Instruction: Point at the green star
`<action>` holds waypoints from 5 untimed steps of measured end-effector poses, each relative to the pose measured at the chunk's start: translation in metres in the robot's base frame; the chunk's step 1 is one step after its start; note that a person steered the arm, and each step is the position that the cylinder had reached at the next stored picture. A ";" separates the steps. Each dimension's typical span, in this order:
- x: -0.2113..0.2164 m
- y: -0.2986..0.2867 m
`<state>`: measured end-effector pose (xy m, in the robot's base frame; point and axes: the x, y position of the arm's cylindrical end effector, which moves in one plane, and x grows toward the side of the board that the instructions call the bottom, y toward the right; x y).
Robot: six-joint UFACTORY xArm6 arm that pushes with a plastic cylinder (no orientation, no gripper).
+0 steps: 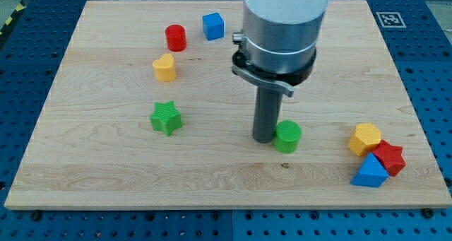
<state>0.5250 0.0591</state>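
On the pale grained wooden board (106, 191), the ridged matte green star (166, 118) lies left of centre, nearer the bottom edge. My tip (264, 139), a plain dark rod with nothing to open or close, rests well to its right, touching the green cylinder (287, 136)

The single camera looks down at a slant from the board's (212, 92) near edge, close, facing the arm (282, 29).

Light wood worktop (106, 184) on a blue perforated base (431, 78). Fiducial tag (390, 19) at top-right corner. Even, soft lighting.
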 end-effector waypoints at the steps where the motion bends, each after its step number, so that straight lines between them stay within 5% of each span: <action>1: 0.000 0.035; 3: 0.014 0.072; 5: 0.018 -0.027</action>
<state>0.5426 0.0323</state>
